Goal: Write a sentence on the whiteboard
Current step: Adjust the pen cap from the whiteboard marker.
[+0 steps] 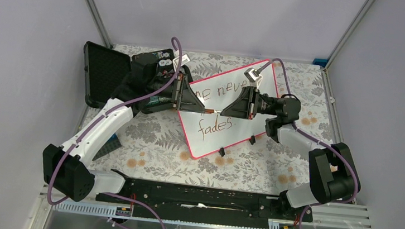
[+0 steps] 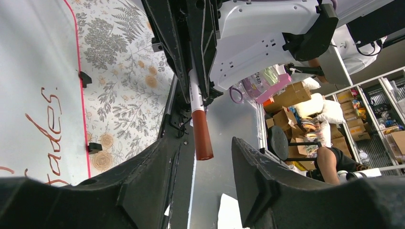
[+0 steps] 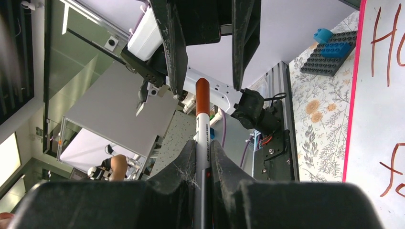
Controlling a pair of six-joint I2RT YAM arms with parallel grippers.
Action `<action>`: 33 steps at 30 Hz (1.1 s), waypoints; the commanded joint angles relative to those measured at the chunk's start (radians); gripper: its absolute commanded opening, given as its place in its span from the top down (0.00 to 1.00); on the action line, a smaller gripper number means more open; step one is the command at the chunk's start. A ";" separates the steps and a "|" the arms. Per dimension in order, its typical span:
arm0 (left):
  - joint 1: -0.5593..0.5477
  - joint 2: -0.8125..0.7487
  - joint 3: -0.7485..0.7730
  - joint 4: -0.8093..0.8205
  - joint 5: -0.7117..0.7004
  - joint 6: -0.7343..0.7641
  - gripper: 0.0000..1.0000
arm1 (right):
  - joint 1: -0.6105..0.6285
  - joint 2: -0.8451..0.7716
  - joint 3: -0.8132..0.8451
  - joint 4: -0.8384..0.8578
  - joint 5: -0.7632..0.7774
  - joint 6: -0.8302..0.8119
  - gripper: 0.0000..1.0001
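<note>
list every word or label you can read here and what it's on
"fades." - handwritten, lower line on the whiteboard
"ne neve" - handwritten, upper line on the same board, both ends hidden
Print on the marker barrel - too small to read

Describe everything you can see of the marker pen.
The marker is a slim white plastic barrel with black print and a brownish-red cap, fitted on. The right gripper is shut on its barrel, holding it roughly level above the whiteboard. Its capped end pokes between the open fingers of the left gripper, which do not visibly touch it.
</note>
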 commanded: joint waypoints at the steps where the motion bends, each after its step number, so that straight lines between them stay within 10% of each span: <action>1: -0.013 0.000 0.002 0.056 0.021 0.000 0.48 | 0.014 -0.017 0.006 0.016 0.000 -0.060 1.00; 20: -0.033 0.008 -0.004 0.057 0.009 0.008 0.76 | 0.026 -0.031 0.005 -0.063 0.023 -0.131 1.00; 33: -0.039 0.011 -0.017 0.058 -0.002 0.011 0.66 | 0.030 -0.046 0.002 -0.116 0.036 -0.179 1.00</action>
